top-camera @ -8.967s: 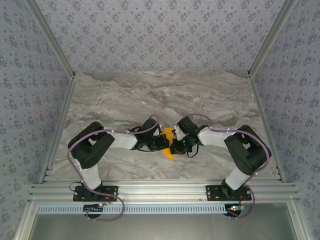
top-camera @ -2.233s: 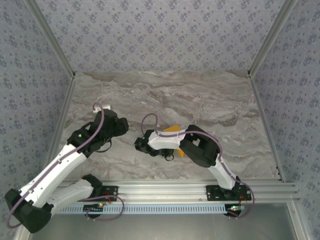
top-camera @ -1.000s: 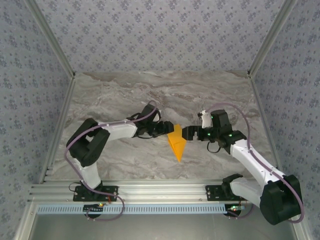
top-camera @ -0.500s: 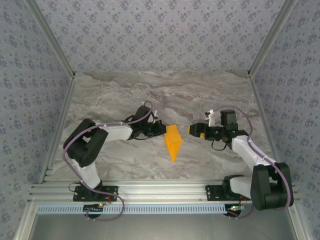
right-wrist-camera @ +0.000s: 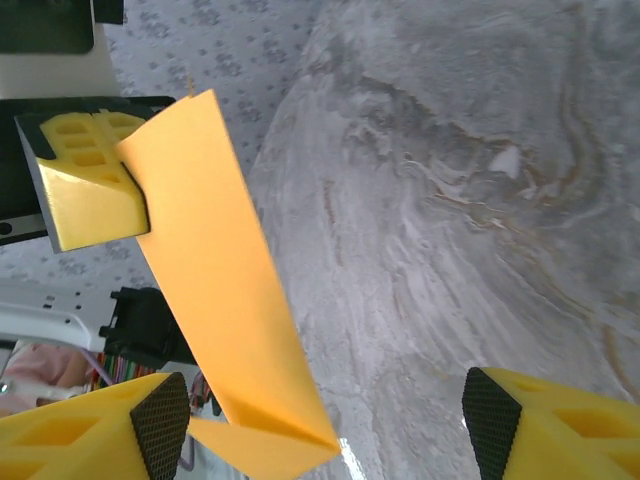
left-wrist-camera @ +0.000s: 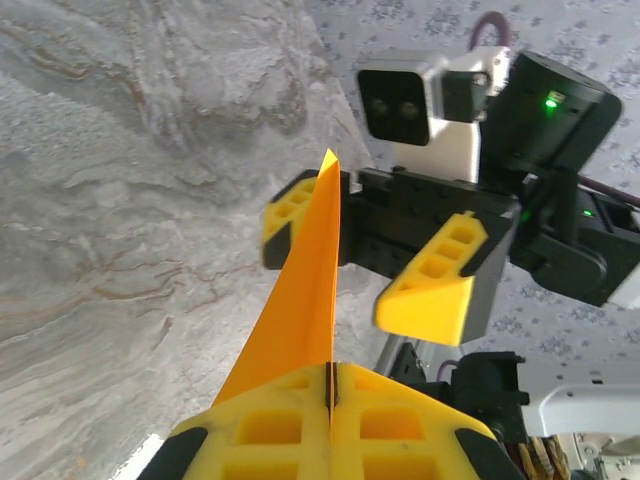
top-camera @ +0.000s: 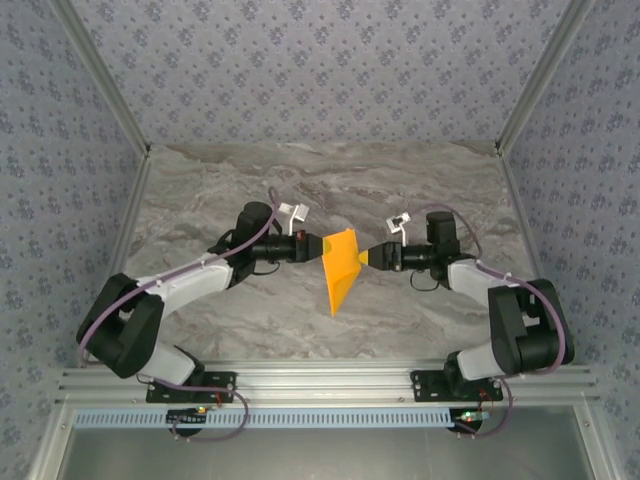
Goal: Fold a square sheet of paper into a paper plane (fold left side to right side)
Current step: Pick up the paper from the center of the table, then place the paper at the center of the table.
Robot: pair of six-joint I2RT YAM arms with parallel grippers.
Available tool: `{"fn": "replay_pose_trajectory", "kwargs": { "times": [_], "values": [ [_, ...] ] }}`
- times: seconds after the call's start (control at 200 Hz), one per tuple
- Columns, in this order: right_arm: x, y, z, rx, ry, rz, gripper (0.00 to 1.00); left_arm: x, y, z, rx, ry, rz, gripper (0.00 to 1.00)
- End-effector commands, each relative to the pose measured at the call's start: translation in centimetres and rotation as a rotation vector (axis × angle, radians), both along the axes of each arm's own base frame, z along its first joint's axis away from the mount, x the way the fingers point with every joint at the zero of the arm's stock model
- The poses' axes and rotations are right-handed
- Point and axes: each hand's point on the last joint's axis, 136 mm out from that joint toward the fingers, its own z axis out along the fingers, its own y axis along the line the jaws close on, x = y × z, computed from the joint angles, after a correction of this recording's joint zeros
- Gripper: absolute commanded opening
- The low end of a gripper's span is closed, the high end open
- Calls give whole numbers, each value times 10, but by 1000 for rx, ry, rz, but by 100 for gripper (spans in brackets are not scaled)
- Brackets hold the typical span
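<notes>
The paper plane point(top-camera: 340, 270), the orange-yellow sheet folded into a narrow pointed shape, hangs above the table's middle with its tip pointing toward the near edge. My left gripper point(top-camera: 318, 247) is shut on its left edge. In the left wrist view the paper point(left-wrist-camera: 305, 300) stands edge-on out of my shut left gripper point(left-wrist-camera: 331, 375). My right gripper point(top-camera: 372, 257) is open at the paper's right edge, one finger on each side of it. In the right wrist view the paper point(right-wrist-camera: 215, 290) lies close to the left finger point(right-wrist-camera: 95, 435) of my right gripper point(right-wrist-camera: 325, 435).
The marble table point(top-camera: 250, 190) spreads behind and around both arms. An aluminium rail point(top-camera: 320, 380) runs along the near edge, and metal posts point(top-camera: 100, 75) stand at the back corners against patterned walls.
My left gripper shut on the paper's left edge and lifted it off the table. My right gripper opened wide and moved left up to the paper's right edge.
</notes>
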Motion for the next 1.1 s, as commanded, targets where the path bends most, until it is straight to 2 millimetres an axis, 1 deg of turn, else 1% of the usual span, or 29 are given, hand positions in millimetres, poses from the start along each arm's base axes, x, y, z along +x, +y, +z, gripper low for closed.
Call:
{"fn": "replay_pose_trajectory", "kwargs": {
  "times": [0.0,0.135,0.21,0.315,0.495,0.669,0.744,0.784,0.814,0.894,0.939,0.974,1.029,1.094],
  "values": [
    [-2,17,23,72,-75,108,75,-10,0,14,-39,-60,-52,0],
    [-4,27,23,66,-79,138,67,-11,0,15,-41,-55,-52,0],
    [-4,29,20,59,-64,141,58,-11,0,13,-39,-48,-52,0],
    [-4,28,14,40,-41,136,47,-11,1,11,-30,-47,-47,0],
    [-4,25,7,20,-26,126,34,-8,2,6,-17,-41,-37,0],
    [-7,23,3,2,-10,123,15,-4,3,-8,9,-13,-25,0],
    [-6,19,-5,-39,17,93,7,-1,6,-16,30,-1,-10,0],
    [-6,17,-10,-71,46,79,2,2,8,-22,57,12,2,6],
    [-6,16,-14,-92,65,70,0,4,10,-25,79,13,13,13],
    [-8,12,-28,-153,140,40,0,11,17,-38,163,16,50,41],
    [-8,10,-36,-184,184,24,0,15,21,-43,209,10,66,52],
    [-9,8,-42,-209,219,10,0,18,27,-50,267,15,86,59],
    [-11,5,-51,-239,275,-10,0,24,37,-60,360,10,118,66],
    [-11,2,-61,-269,332,-45,0,30,49,-65,455,-7,158,69]
  ]
}}
